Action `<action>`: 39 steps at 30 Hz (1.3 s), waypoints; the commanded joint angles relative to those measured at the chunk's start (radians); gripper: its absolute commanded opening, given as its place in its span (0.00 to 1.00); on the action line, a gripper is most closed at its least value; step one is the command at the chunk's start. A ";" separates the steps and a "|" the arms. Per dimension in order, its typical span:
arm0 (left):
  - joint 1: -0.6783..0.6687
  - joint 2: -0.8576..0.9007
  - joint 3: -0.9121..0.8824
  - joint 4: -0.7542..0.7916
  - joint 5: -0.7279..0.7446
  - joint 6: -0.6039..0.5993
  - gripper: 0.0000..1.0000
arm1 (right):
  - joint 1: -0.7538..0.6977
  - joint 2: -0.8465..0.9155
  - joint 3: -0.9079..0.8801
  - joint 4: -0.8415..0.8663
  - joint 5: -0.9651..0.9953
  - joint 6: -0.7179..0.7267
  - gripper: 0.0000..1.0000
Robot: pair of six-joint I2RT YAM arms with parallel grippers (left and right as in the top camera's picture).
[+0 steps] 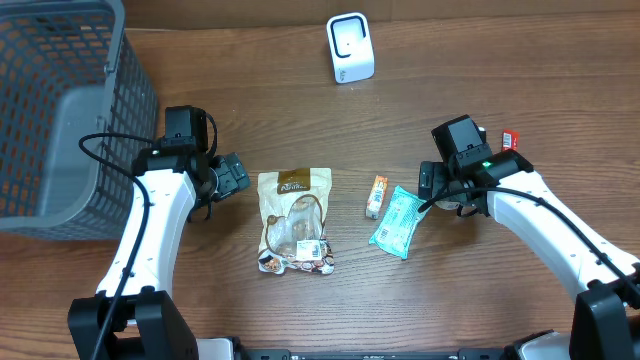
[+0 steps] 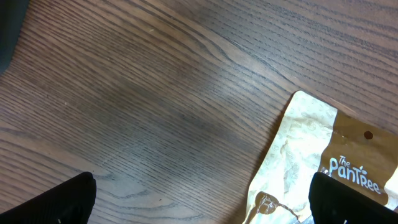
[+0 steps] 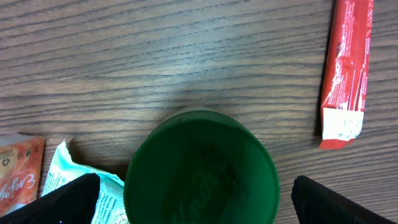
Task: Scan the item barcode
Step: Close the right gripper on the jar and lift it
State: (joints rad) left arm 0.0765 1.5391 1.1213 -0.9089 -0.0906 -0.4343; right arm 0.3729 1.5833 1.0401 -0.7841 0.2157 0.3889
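Two spread grippers, the items between them.
Basket (image 1: 60,120) in the far-left corner; left gripper (image 2: 202,202), jaws wide and empty, just left of the mid-bench pouch (image 1: 293,220); scanner (image 1: 350,47) at the far edge; orange sachet (image 1: 376,196) beside teal packet (image 1: 397,222); right gripper (image 3: 199,199), jaws wide, straddling a green-topped tub (image 3: 200,163) untouched; red stick (image 3: 346,68) to its right.

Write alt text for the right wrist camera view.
A round green-topped tub sits on the wooden table directly below the camera, framed by the open right claw. A red stick packet lies at upper right; a teal wrapper and an orange packet peek in at lower left.
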 commanded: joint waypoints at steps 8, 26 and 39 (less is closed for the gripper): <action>0.002 -0.002 0.014 0.000 -0.010 0.011 1.00 | -0.004 0.080 -0.008 0.047 0.015 0.003 1.00; 0.002 -0.002 0.014 0.000 -0.010 0.011 1.00 | -0.004 0.082 -0.008 0.047 0.019 0.003 1.00; 0.002 -0.002 0.014 0.000 -0.010 0.011 1.00 | -0.004 0.103 -0.009 0.068 0.019 0.003 0.94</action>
State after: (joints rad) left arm 0.0765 1.5391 1.1213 -0.9092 -0.0906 -0.4343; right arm 0.3729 1.6627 1.0389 -0.7322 0.2180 0.3893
